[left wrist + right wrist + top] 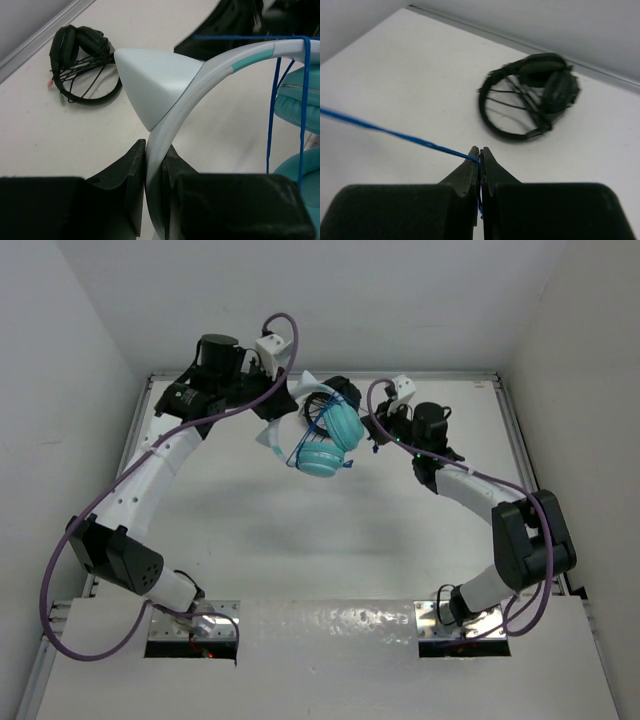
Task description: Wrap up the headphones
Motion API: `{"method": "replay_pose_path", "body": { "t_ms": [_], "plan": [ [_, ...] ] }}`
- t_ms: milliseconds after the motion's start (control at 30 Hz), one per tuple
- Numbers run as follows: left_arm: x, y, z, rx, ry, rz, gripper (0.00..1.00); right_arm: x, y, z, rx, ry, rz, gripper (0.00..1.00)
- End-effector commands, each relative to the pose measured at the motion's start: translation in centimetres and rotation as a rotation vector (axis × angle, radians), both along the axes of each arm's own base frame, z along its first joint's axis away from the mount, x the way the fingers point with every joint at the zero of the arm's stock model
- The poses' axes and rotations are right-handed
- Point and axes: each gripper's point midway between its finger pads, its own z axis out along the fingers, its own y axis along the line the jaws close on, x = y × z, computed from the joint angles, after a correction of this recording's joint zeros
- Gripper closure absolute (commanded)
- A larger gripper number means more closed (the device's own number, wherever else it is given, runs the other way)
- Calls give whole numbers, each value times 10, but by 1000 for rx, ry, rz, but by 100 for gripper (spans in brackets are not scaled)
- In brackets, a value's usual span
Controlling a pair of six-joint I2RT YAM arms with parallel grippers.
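Observation:
The teal headphones (325, 448) hang above the table's far middle, their two cups stacked together. My left gripper (283, 412) is shut on their pale headband (220, 65), which runs up between the jaws in the left wrist view beside a white pointed ear (157, 85). The thin blue cable (271, 120) loops over the headband and down past a teal cup (300, 102). To the right of the cups, my right gripper (368, 445) is shut on the blue cable (395, 134), which stretches taut to the left from the gripper (480, 152).
Black headphones (535, 95) with a dark cable wound round them lie on the table near the back wall (82, 65), partly hidden behind the teal pair in the top view (342, 390). Walls close the table on three sides.

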Motion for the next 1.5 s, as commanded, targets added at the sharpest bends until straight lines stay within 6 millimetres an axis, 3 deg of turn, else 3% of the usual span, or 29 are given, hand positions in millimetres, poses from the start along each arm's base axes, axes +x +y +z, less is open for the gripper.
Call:
{"method": "replay_pose_path", "body": {
  "t_ms": [0,33,100,133,200,333,767,900,1133,1367,1467],
  "plan": [
    [-15,-8,62,-215,14,-46,100,-31,33,33,141,-97,123,100],
    [-7,-6,63,-225,25,-16,100,-46,54,30,151,-104,165,100],
    [3,-4,65,-269,61,48,100,-62,73,19,149,-99,195,100],
    [10,-1,62,-272,72,89,100,-80,90,10,155,-97,233,100],
    [21,4,57,-295,100,162,100,-97,101,0,205,-85,249,100],
    [29,11,50,-306,132,241,100,-108,101,-4,337,-63,230,99],
    [14,14,59,-304,114,219,100,-84,111,-6,337,-72,193,91],
    [10,12,61,-309,115,199,100,-74,115,-15,294,-54,182,72],
    [0,8,57,-312,144,164,100,-65,114,-15,247,-76,162,57],
    [-8,2,65,-314,129,120,100,-50,108,-38,148,-65,106,39],
    [-12,-3,64,-298,121,101,100,-42,107,-46,111,-64,84,36]
  ]
}}
